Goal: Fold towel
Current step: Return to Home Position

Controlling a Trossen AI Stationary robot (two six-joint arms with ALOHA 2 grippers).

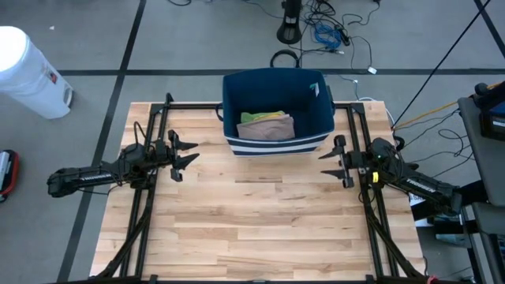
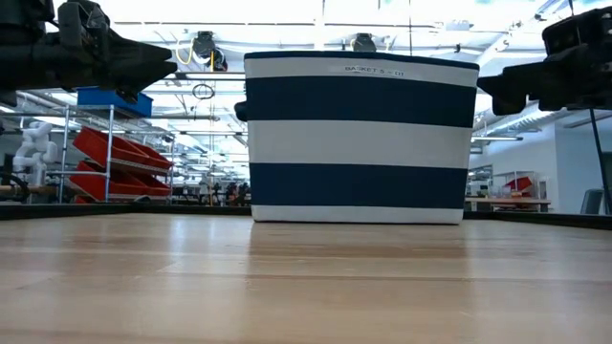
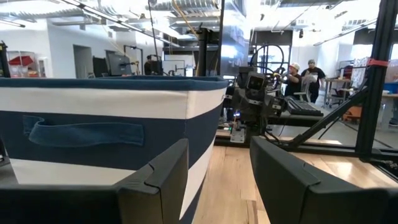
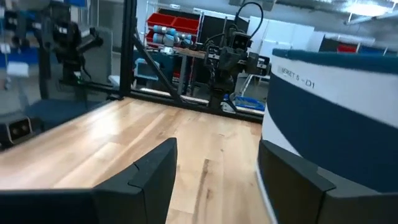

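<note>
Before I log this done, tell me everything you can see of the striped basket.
The basket is a soft-sided fabric bin with broad navy and white stripes, a navy rim and a navy strap handle on one end. It stands upright and open-topped at the far middle of the table, holding folded towels in tan and yellow-green. The left gripper and right gripper flank it without touching it.

One basket (image 1: 276,147), perhaps two towels (image 1: 267,126), two claws (image 1: 193,152) (image 1: 326,162).
</note>
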